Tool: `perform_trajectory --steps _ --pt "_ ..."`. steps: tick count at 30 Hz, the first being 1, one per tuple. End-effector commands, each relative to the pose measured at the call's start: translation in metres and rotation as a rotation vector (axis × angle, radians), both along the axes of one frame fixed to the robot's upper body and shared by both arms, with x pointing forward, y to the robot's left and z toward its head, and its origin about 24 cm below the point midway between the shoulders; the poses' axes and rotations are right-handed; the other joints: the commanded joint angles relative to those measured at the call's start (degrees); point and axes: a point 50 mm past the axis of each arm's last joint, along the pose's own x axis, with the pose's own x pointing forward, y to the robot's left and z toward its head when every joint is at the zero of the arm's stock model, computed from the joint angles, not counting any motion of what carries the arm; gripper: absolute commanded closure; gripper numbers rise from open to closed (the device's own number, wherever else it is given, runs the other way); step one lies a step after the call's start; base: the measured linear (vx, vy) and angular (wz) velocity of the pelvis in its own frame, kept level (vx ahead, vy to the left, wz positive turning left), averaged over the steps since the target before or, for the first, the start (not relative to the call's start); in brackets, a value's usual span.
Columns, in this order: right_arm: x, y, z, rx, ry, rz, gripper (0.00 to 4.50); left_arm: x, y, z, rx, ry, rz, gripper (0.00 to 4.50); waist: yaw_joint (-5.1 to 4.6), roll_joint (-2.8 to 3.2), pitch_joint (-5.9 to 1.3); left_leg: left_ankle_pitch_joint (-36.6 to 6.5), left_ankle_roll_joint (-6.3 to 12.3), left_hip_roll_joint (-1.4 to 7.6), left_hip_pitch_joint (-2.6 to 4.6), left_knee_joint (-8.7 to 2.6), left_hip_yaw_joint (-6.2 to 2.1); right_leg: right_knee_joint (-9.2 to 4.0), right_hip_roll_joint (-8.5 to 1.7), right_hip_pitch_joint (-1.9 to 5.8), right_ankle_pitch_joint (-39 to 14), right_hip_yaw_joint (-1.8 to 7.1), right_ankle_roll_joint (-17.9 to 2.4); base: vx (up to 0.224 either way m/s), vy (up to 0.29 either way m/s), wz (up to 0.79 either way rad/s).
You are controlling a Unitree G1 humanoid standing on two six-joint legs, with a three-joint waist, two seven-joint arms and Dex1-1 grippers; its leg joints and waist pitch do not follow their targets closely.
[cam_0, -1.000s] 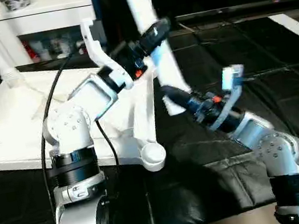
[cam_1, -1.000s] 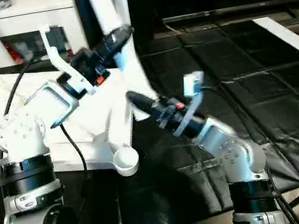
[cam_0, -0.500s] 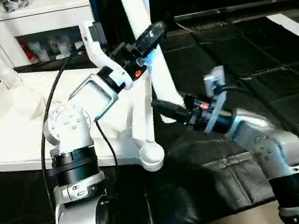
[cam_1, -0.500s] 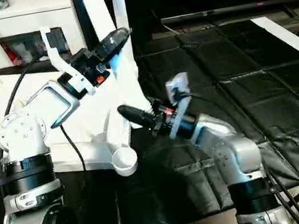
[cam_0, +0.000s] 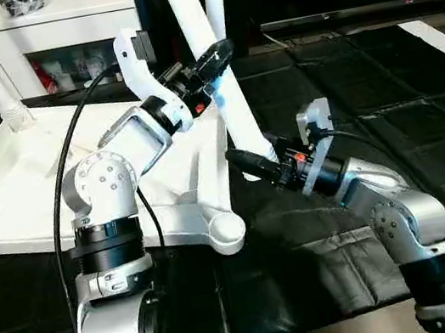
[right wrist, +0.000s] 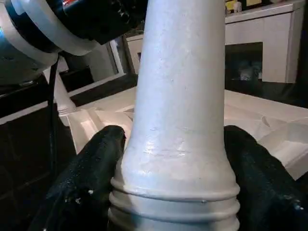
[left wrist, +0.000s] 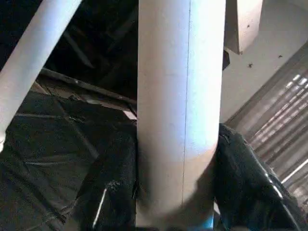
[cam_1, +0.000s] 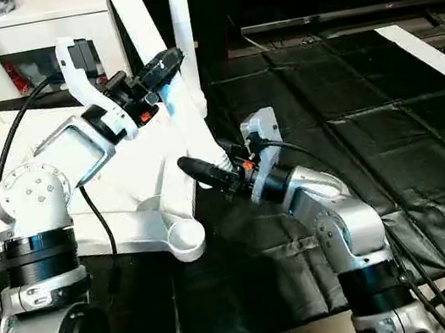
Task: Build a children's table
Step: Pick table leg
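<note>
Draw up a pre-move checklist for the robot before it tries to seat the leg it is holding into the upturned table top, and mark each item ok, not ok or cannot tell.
1. Left gripper around the leg, a finger on each side in its wrist view: ok.
2. Right gripper around the leg's ribbed lower end: ok.
3. Table top lying ribbed side up on the black mat: ok.
4. Near corner socket unfilled and unobstructed: ok.
5. Leg's lower end lined up over that socket: not ok; it sits off to the side.
6. Whether both grips are tight enough to stop slipping: cannot tell.
</note>
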Motion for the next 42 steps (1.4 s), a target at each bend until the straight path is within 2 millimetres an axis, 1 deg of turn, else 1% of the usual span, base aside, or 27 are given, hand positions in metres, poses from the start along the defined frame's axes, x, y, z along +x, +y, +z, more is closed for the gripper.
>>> perform_trajectory --steps 1,3,4,5,7,8,10,13,14,15,18,21,22,24,26,28,29,30,31,32,35,36,37,38,40,41,42 --pt "0.002 0.001 0.004 -0.037 -0.033 -0.005 1.73 0.002 -0.003 0.010 0.001 -0.028 0.010 2.63 0.05 -0.10 -4.73 -7.2 1.25 0.73 0.17 -3.58 0.02 -4.35 -3.39 3.84 -13.1 2.81 -7.7 0.000 0.000 0.00" --pt "0.002 0.003 0.004 -0.046 -0.041 0.003 1.73 0.002 -0.001 0.012 -0.012 -0.031 0.027 2.66 0.06 -0.15 -4.74 -7.1 1.31 0.72 0.12 -3.55 0.02 -4.26 -3.37 3.86 -12.6 2.84 -7.9 0.000 0.000 0.00" --pt "0.001 0.003 0.004 -0.033 -0.031 0.008 1.17 0.003 -0.001 0.013 -0.014 -0.033 0.032 2.66 0.05 -0.11 -4.74 -7.1 1.32 0.73 0.15 -3.56 0.02 -4.26 -3.37 3.86 -12.5 2.83 -8.0 0.000 0.000 0.00" --pt "0.002 0.003 0.004 -0.031 -0.031 0.007 1.17 0.003 0.000 0.014 -0.014 -0.037 0.040 2.66 0.03 -0.18 -4.72 -7.3 1.42 0.72 0.14 -3.57 0.03 -4.28 -3.35 3.89 -12.5 2.82 -8.1 0.000 0.000 0.00" --pt "0.002 0.003 0.004 -0.054 -0.058 0.009 0.97 0.004 0.001 0.015 -0.007 -0.045 0.052 2.66 0.02 -0.09 -4.72 -7.3 1.34 0.66 0.10 -3.54 0.03 -4.32 -3.34 3.88 -12.7 2.83 -7.8 0.000 0.000 0.00" --pt "-0.001 0.004 0.004 -0.040 -0.075 0.040 0.76 0.005 0.002 0.016 -0.004 -0.048 0.059 2.66 0.05 -0.11 -4.72 -7.6 1.33 0.61 0.13 -3.53 0.07 -4.39 -3.33 3.89 -13.2 2.79 -7.5 0.000 0.000 0.00" --pt "-0.002 0.004 0.004 -0.040 -0.078 0.061 0.76 0.006 0.003 0.016 -0.002 -0.050 0.065 2.66 0.07 -0.18 -4.71 -7.7 1.47 0.65 0.07 -3.51 0.04 -4.40 -3.37 3.96 -13.4 2.81 -7.4 0.000 0.000 0.00" --pt "-0.010 0.002 0.000 -0.065 -0.051 0.127 0.45 0.008 0.009 0.019 0.024 -0.066 0.089 2.67 0.14 -0.14 -4.73 -7.2 1.90 0.71 0.16 -3.50 -0.01 -4.30 -3.21 3.95 -12.3 2.83 -7.4 0.000 0.000 0.00" --pt "-0.012 -0.001 -0.002 -0.078 -0.036 0.147 0.37 0.009 0.011 0.020 0.032 -0.072 0.096 2.67 0.14 -0.18 -4.77 -7.0 2.00 0.69 0.09 -3.48 -0.02 -4.23 -3.23 4.05 -11.7 2.85 -7.4 0.000 0.000 0.00" --pt "-0.013 -0.007 -0.007 -0.110 -0.018 0.147 0.31 0.009 0.013 0.022 0.043 -0.082 0.098 2.67 0.19 -0.08 -4.79 -6.8 1.92 0.70 0.14 -3.46 -0.06 -4.15 -3.26 4.05 -11.6 2.85 -7.4 0.000 0.000 0.00" --pt "-0.012 -0.013 -0.009 -0.129 -0.009 0.130 0.05 0.009 0.015 0.023 0.055 -0.090 0.098 2.67 0.17 -0.19 -4.75 -7.1 1.93 0.62 0.03 -3.40 0.01 -4.26 -3.31 4.03 -12.1 2.80 -7.7 0.000 0.000 0.00" --pt "-0.009 -0.028 -0.014 -0.178 0.003 0.067 0.00 0.010 0.018 0.024 0.074 -0.101 0.102 2.67 0.15 -0.18 -4.71 -7.2 1.65 0.69 0.12 -3.42 0.01 -4.30 -3.32 3.94 -13.1 2.76 -7.9 0.000 0.000 0.00" --pt "-0.007 -0.040 -0.011 -0.173 0.019 0.048 0.00 0.010 0.019 0.024 0.083 -0.109 0.100 2.67 0.24 -0.23 -4.73 -7.4 1.60 0.72 0.28 -3.37 0.06 -4.34 -3.33 3.88 -13.5 2.79 -7.9 0.000 0.000 0.00" --pt "-0.007 -0.047 -0.007 -0.155 0.018 0.039 0.00 0.009 0.019 0.025 0.092 -0.116 0.094 2.67 0.36 -0.27 -4.72 -7.4 1.69 0.64 0.15 -3.34 0.10 -4.32 -3.34 3.96 -13.6 2.83 -7.9 0.000 0.000 0.00" --pt "-0.005 -0.054 0.002 -0.133 -0.007 0.033 0.00 0.009 0.019 0.025 0.105 -0.124 0.082 2.67 0.37 -0.35 -4.76 -7.1 2.03 0.63 0.10 -3.27 0.07 -4.25 -3.34 3.99 -13.4 2.77 -7.8 0.000 0.000 0.00" --pt "-0.005 -0.056 0.004 -0.129 -0.013 0.032 0.00 0.009 0.019 0.025 0.107 -0.126 0.079 2.67 0.35 -0.38 -4.80 -6.7 2.32 0.57 0.09 -3.19 0.13 -4.21 -3.28 3.97 -13.0 2.73 -8.1 0.000 0.000 0.00" --pt "-0.002 -0.059 0.012 -0.088 -0.026 0.022 0.00 0.007 0.018 0.024 0.119 -0.134 0.055 2.67 0.34 -0.40 -4.82 -6.6 2.49 0.54 0.05 -3.17 0.14 -4.22 -3.30 4.00 -12.9 2.73 -8.2 0.000 0.000 0.00" --pt "-0.001 -0.060 0.017 -0.068 -0.032 0.017 0.00 0.006 0.017 0.023 0.125 -0.140 0.036 2.67 0.25 -0.28 -4.82 -6.4 2.65 0.59 0.07 -3.25 0.07 -4.19 -3.29 4.00 -12.9 2.67 -8.5 0.000 0.000 0.00" --pt "0.001 -0.060 0.025 -0.030 -0.038 0.029 0.00 0.003 0.014 0.021 0.139 -0.152 -0.009 2.67 0.21 -0.31 -4.87 -6.3 2.65 0.60 0.03 -3.19 0.07 -4.11 -3.25 4.00 -12.7 2.67 -8.5 0.000 0.000 0.00" --pt "0.001 -0.059 0.026 -0.018 -0.034 0.042 0.00 0.002 0.014 0.021 0.142 -0.156 -0.023 2.67 0.17 -0.14 -4.89 -6.3 2.64 0.67 0.17 -3.19 0.08 -4.01 -3.26 3.90 -12.6 2.72 -8.9 0.000 0.000 0.00" --pt "0.001 -0.056 0.033 0.022 -0.014 0.096 0.00 -0.002 0.011 0.020 0.151 -0.173 -0.080 2.67 0.20 -0.19 -4.90 -6.1 2.86 0.70 0.13 -3.15 0.11 -4.02 -3.31 3.97 -12.2 2.70 -9.3 0.000 0.000 0.00" --pt "0.000 -0.051 0.039 0.048 0.011 0.172 0.00 -0.010 0.007 0.020 0.167 -0.204 -0.175 2.67 0.21 -0.16 -4.90 -6.1 2.84 0.70 0.14 -3.16 0.11 -4.02 -3.27 3.94 -12.2 2.68 -9.4 0.000 0.000 0.00" --pt "0.000 -0.048 0.041 0.057 0.026 0.202 0.00 -0.014 0.005 0.019 0.173 -0.220 -0.221 2.67 0.18 -0.12 -4.95 -5.8 2.94 0.68 0.13 -3.27 0.01 -3.87 -3.30 4.11 -12.1 2.66 -9.7 0.000 0.000 0.00" --pt "0.001 -0.047 0.043 0.058 0.031 0.219 0.00 -0.017 0.003 0.019 0.173 -0.231 -0.253 2.67 0.17 0.02 -4.88 -6.1 2.55 0.87 0.22 -3.24 0.06 -3.88 -3.33 3.80 -12.0 2.71 -10.1 0.000 0.000 0.00" --pt "0.002 -0.045 0.045 0.059 0.040 0.244 0.00 -0.020 0.002 0.020 0.170 -0.245 -0.289 2.67 0.15 -0.02 -4.97 -6.0 2.29 0.82 0.21 -3.22 0.07 -3.74 -3.33 3.92 -11.7 2.68 -10.4 0.000 0.000 0.00" --pt "0.001 -0.040 0.048 0.056 0.060 0.321 0.00 -0.025 0.001 0.023 0.151 -0.276 -0.349 2.67 0.14 -0.33 -4.85 -6.6 2.02 0.79 0.19 -3.25 0.16 -3.90 -3.30 3.96 -12.3 2.69 -10.3 0.000 0.000 0.00" --pt "0.001 -0.040 0.048 0.056 0.061 0.325 0.00 -0.025 0.000 0.023 0.150 -0.278 -0.352 2.67 0.25 -0.24 -4.88 -6.7 1.95 0.74 0.25 -3.22 0.14 -3.87 -3.35 4.01 -12.7 2.65 -10.3 0.000 0.000 0.00"
